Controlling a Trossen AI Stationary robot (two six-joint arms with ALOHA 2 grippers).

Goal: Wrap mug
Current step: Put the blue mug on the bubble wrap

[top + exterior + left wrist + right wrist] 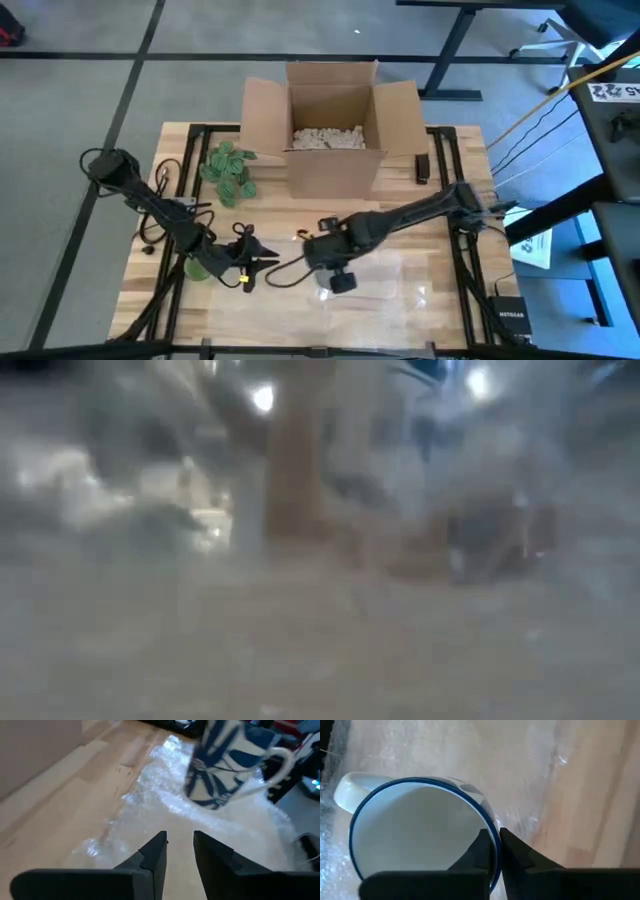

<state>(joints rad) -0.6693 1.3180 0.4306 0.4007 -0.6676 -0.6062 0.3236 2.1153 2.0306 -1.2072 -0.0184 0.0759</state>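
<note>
While my right gripper (pixel 492 851) pinches the rim of the white enamel mug with blue brush-stroke patterning (pixel 415 835), one finger sits inside the cup and the other outside, the two nearly closed with only the thin blue-edged wall between them. I hold the mug clear of the table, tilted, its white loop handle (pixel 345 790) pointing away from my fingers. Below it lies the clear sheet of bubble wrap (pixel 445 750), spread flat over the front middle of the pale wooden slatted table (pixel 600 795). My left gripper (pixel 179 851) hovers low over the near edge of the same sheet, its two dark fingers parted by a narrow gap and holding nothing; through its camera the mug (pixel 227 765) hangs just ahead of it. Seen from above, both grippers meet near the table's front centre, left one (pixel 262 262) beside the right one (pixel 325 255). Farther back stands a sprig of green artificial leaves (pixel 228 170), and to the right of it an open brown cardboard box with white packing peanuts inside (pixel 330 125).
</note>
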